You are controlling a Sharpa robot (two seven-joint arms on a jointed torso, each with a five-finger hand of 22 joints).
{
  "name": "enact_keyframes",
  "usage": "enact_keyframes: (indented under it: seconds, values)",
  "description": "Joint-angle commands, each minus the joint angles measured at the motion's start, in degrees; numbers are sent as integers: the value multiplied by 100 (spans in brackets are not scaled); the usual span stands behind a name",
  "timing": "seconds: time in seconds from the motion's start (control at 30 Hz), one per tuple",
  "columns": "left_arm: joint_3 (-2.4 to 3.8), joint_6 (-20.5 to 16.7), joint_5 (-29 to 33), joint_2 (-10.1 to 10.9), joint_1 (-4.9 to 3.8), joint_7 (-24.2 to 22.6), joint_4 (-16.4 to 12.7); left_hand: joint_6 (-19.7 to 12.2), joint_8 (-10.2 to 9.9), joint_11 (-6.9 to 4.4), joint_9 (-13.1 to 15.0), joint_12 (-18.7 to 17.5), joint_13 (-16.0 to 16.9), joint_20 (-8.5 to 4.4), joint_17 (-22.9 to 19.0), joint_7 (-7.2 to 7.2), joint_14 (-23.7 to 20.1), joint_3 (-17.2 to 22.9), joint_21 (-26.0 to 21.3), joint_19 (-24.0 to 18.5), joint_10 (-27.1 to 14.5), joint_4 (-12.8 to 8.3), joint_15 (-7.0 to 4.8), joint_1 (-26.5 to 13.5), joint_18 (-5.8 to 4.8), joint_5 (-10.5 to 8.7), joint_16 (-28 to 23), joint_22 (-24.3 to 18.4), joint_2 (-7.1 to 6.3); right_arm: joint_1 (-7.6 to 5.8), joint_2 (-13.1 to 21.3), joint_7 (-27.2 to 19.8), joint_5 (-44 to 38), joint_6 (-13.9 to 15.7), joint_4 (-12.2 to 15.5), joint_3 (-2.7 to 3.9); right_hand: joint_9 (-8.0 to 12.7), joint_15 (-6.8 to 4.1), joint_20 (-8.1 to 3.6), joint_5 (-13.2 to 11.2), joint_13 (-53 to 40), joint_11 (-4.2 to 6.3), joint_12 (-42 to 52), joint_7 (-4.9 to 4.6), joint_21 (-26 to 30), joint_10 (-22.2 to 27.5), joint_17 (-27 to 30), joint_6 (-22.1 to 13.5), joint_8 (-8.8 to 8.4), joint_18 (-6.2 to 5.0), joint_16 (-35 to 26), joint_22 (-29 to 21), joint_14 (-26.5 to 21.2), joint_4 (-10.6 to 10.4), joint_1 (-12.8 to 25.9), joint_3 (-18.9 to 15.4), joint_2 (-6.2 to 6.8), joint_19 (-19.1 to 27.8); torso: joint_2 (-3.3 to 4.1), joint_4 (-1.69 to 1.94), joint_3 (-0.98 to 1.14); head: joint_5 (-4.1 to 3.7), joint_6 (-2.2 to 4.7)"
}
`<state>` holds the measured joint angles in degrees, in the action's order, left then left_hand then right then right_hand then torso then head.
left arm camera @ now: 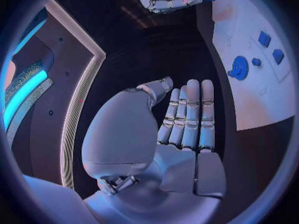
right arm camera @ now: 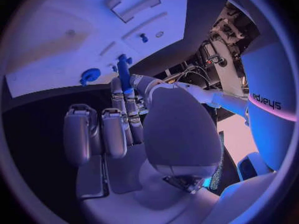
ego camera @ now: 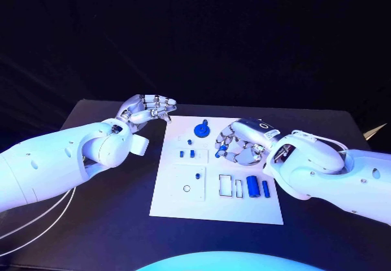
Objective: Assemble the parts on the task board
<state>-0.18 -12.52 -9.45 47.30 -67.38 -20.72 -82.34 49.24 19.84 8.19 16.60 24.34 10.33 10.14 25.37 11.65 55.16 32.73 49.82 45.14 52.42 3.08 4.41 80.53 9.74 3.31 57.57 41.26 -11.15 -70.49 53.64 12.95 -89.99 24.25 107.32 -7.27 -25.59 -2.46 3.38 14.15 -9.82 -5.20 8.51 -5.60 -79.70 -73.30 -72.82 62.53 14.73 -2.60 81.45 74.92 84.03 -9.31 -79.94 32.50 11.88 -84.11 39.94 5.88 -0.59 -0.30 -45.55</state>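
The black tabletop (ego camera: 98, 226) carries the white task board (ego camera: 175, 197), which lies between the 2 arms. At the board's far end sits a blue round gear-like part (ego camera: 201, 131) with a small blue knob (ego camera: 205, 121) just beyond it. Nearer the middle, 2 small blue blocks (ego camera: 186, 153) stand side by side in a shallow recessed panel. Toward the near end a square panel bears a small ring-shaped hole (ego camera: 186, 188), and beside it are open rectangular slots (ego camera: 225, 184) in the board. Just beside those slots lie 2 blue cylinder parts (ego camera: 258, 187), parallel to each other on the board's surface.

The right hand (ego camera: 240, 145) hangs over the board's right edge near the far end, fingers curled downward. It pinches a slim blue peg (right arm camera: 124, 70) between its fingertips (right arm camera: 129, 97); in the right wrist view the peg stands out past the fingers toward the board, near the gear-like part but apart from it. Whether the peg touches the board I cannot tell.

The left hand (ego camera: 148, 108) is off the board, over the tabletop just past the board's far left corner. In the left wrist view its fingers (left arm camera: 190, 114) lie pressed together and stretched out nearly straight, holding nothing, with the thumb beside them. It is well apart from the peg and from the blue parts on the board.
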Motion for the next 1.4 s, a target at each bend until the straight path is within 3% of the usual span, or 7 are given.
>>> enact_keyframes:
  seconds: [0.03,0.27,0.63,1.0,1.4]
  values:
    - [4,73,19,-28,0,-40,15,-42,31,-2,9,24,-2,1,-8,-12,-42,-17,-23,-20,-28,-14,-16,28,70,12,-29,-9,42,75,-194,-200,-3,148,55,-4,-2,-34,-47,35,-10,365,-10,-17,1,-402,-2,26,26,67,20,1118,285,427,-43,387,-103,-385,0,-8,-4,59,-9]
    - [4,73,26,-96,0,-43,65,-44,34,-2,9,25,-2,0,-8,-12,-44,-18,-24,-19,-32,-19,-16,33,71,12,-30,-9,41,368,-736,-298,-149,132,-122,-47,-13,-32,-47,36,-17,360,-19,-25,13,-400,11,14,31,64,14,1115,282,450,-33,412,-108,-382,3,-1,-12,134,-14]
    - [4,83,28,-179,-1,-38,100,-46,37,-2,9,28,-2,0,-9,-12,-44,-19,-25,-19,-32,-21,-16,35,70,11,-31,-9,42,716,-1175,-347,-283,31,-445,-100,-16,-30,-47,36,-20,358,-23,-27,28,-398,15,9,31,62,12,1110,281,458,-28,420,-108,-379,12,-4,-9,287,-70]
    - [4,98,28,-209,-1,-31,99,-46,37,-2,9,28,-2,0,-9,-12,-44,-19,-25,-19,-32,-21,-16,35,70,11,-31,-9,42,851,-1361,-314,-383,-70,-676,-127,-25,-27,-46,34,-26,354,-30,-34,27,-395,17,0,34,62,12,1112,280,474,-17,435,-108,-378,19,-4,2,357,-123]
    - [4,103,28,-208,-2,-28,94,-47,42,-2,9,32,-2,1,-10,-12,-45,-21,-27,-19,-34,-21,-15,34,70,11,-33,-9,44,884,-1426,-252,-490,-228,-774,-142,-29,-25,-45,33,-29,352,-33,-37,14,-395,17,-3,37,65,12,1117,280,482,-9,441,-109,-380,16,-8,-1,390,-156]
